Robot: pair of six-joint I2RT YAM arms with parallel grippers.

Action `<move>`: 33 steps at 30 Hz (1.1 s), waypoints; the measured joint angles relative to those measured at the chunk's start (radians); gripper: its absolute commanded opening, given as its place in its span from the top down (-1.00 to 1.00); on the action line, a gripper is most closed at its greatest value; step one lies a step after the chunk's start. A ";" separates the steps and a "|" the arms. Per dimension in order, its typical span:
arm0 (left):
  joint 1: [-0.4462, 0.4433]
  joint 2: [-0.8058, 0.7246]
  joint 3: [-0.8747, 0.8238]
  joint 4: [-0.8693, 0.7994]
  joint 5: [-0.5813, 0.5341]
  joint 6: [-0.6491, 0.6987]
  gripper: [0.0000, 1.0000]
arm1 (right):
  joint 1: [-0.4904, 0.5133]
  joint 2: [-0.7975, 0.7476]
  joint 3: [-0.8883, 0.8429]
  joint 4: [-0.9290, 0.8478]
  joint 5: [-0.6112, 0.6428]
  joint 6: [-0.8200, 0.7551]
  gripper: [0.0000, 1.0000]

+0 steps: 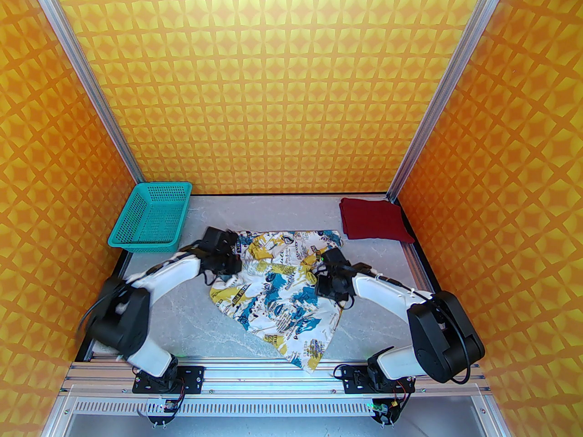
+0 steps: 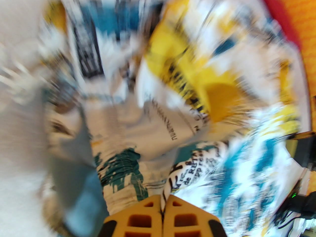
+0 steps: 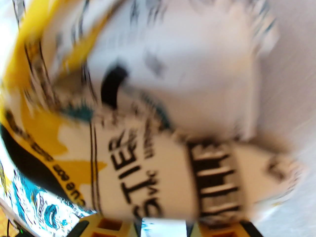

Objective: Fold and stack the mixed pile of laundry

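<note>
- Nearest the overhead camera, the left arm (image 1: 168, 271) and right arm (image 1: 387, 289) reach in from the near rail. The left one ends just right of the teal basket (image 1: 145, 240), the right one well to the basket's right.
- Largest of the laundry, the white printed shirt (image 1: 278, 298) lies spread and rumpled on the table (image 1: 191, 317), not yet folded. It begins just right of the basket and runs away from it toward the near edge.
- Smaller, the dark red T-shirt (image 1: 375, 221) sits as a neat folded rectangle far right of the basket, level with it along the back. That half of the job looks done.
- Left gripper (image 2: 162, 204) is clenched on a thin pinch of the printed shirt, at the edge closest to the basket.
- Right gripper (image 3: 165, 228) has printed cloth between its fingers at the shirt's edge farthest from the basket, but blur hides whether it is clamped.
- What is left, by judgement, is to fold the printed shirt and stack it on the red one.
</note>
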 measured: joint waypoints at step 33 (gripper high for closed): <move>-0.048 0.148 -0.049 -0.023 -0.010 -0.040 0.79 | 0.319 -0.066 -0.163 0.017 -0.157 0.132 0.35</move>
